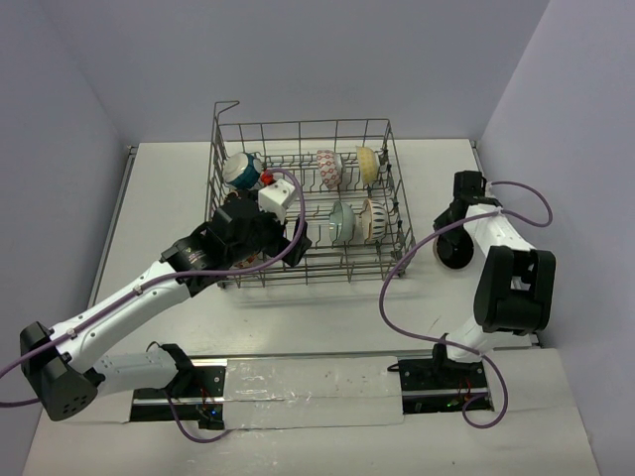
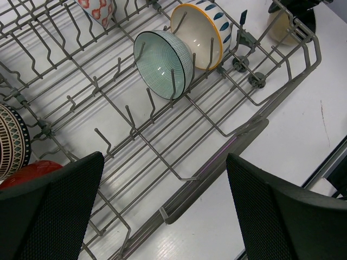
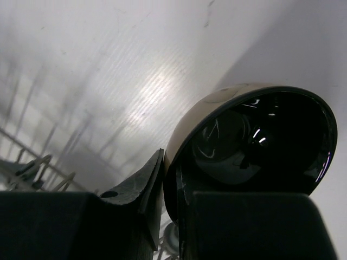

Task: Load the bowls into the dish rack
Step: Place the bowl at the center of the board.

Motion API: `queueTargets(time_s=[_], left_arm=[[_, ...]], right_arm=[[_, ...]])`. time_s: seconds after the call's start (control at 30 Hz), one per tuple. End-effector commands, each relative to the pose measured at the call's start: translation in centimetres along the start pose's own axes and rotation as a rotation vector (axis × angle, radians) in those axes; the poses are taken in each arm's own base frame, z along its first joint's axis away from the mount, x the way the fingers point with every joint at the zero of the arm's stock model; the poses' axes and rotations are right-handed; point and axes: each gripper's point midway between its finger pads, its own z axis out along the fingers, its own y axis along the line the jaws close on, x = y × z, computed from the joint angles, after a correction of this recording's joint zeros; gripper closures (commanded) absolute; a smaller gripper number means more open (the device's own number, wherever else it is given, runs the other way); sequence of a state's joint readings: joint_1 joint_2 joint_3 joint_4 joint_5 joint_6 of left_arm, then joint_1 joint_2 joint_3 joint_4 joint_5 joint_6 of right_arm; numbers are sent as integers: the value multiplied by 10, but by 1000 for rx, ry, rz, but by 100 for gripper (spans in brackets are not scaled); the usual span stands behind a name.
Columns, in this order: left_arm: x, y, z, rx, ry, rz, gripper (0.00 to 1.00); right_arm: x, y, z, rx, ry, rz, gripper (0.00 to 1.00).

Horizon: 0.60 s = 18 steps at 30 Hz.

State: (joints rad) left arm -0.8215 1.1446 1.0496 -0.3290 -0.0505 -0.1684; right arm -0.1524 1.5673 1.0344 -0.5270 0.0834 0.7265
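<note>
- Left gripper spread wide and empty, over the rack's front-left tines.
- Right gripper pinches the black bowl by its rim, just right of the rack.
- Green bowl and yellow-rimmed bowl stand on edge in the rack's right front.
- Red-patterned bowl and cream bowl sit behind them.

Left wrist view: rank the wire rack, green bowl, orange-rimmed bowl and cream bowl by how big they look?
1. wire rack, filling the frame
2. green bowl and orange-rimmed bowl: alike; the latter is partly hidden, so unranked
3. cream bowl: smallest, but farther and partly hidden
</note>
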Motion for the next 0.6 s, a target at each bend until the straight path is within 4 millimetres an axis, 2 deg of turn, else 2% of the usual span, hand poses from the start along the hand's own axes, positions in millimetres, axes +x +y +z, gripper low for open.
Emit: queueTargets(time_s=[0.0, 0.1, 0.17, 0.3, 0.37, 0.4, 0.57], left_arm=[[-16, 2, -3, -6, -37, 22, 1], [-14, 6, -4, -27, -21, 37, 1], [-16, 6, -4, -22, -26, 53, 1], [-17, 4, -6, -3, -39, 88, 1], [-20, 4, -8, 1, -59, 112, 3], [-22, 3, -10, 3, -68, 118, 4], [-26, 1, -15, -24, -81, 219, 6]], right_arm=[[-45, 11, -35, 36, -217, -35, 100], [-68, 25, -67, 32, -318, -54, 100], [-75, 36, -84, -9, -343, -63, 100], [-92, 73, -132, -102, -402, -98, 100], [-86, 92, -145, -143, -385, -136, 100], [-89, 102, -158, -172, -386, -140, 100], [-70, 142, -176, -332, -281, -173, 100]])
